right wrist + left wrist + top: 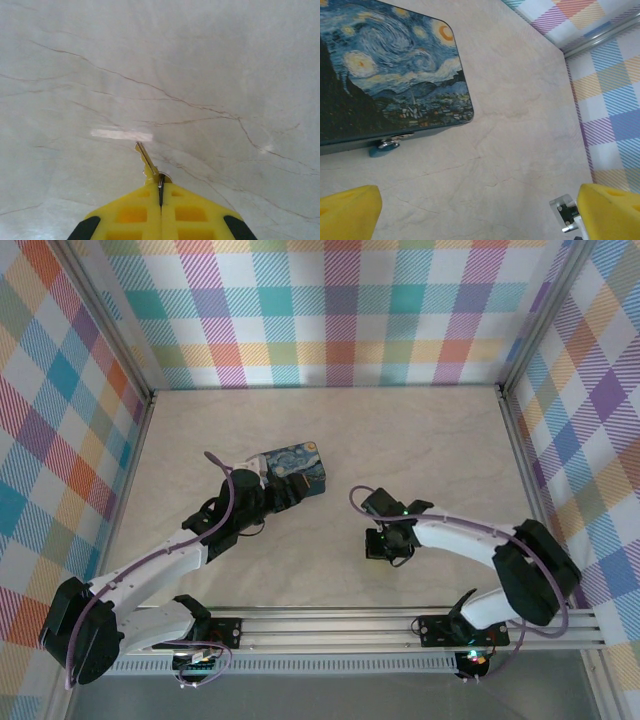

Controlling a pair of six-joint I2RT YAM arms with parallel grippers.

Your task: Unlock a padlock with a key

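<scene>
A: Since the right fingers [135, 215] pinch the thin, toothed metal key [146, 160] by its head, what's left?

B: Nearly everything. The small blue padlock [384, 146] hangs at the glossy painted tin [390, 70], just left of centre on the marbled counter [200, 60], not yet unlocked. The foam-padded left fingers [347, 212] gape wide, empty.

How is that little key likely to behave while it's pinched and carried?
The key looks like thin, stiff metal, so it probably won't flex. The right gripper pinches only its head, with the blade sticking out, so it could pivot if bumped. Being so small, it is likely very light.
</scene>
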